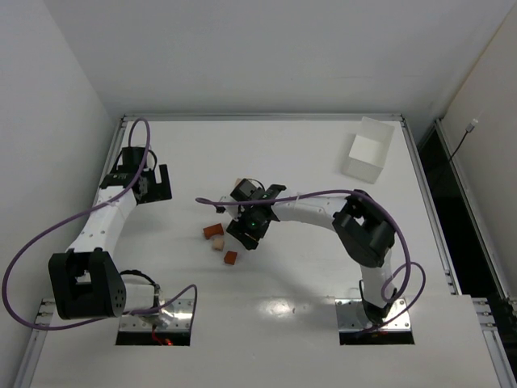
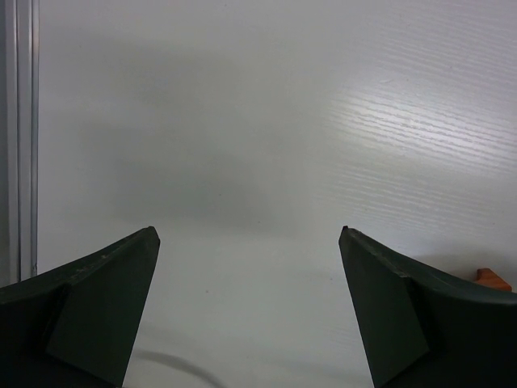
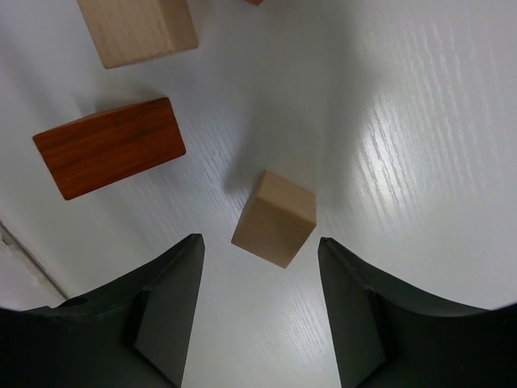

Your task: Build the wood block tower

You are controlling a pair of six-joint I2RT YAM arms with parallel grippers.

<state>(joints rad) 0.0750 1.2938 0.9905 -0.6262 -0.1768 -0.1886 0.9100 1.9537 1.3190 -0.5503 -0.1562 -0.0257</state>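
Observation:
No stacked tower shows; the wood blocks lie loose on the white table. In the right wrist view a pale tan cube [image 3: 275,218] sits just ahead of my open right gripper [image 3: 260,240], centred between the fingertips and untouched. A reddish-brown bar [image 3: 109,147] and a larger tan block [image 3: 137,28] lie farther left. From above, a reddish block [image 1: 213,232], a tan one [image 1: 218,242] and another reddish one [image 1: 231,258] lie left of the right gripper [image 1: 245,230]. My left gripper [image 2: 248,230] is open and empty over bare table at the far left [image 1: 164,184].
A white rectangular box [image 1: 367,149] stands at the back right. A metal rail [image 1: 113,153] edges the table on the left, close to the left gripper. A sliver of an orange block [image 2: 493,277] shows at the right edge of the left wrist view.

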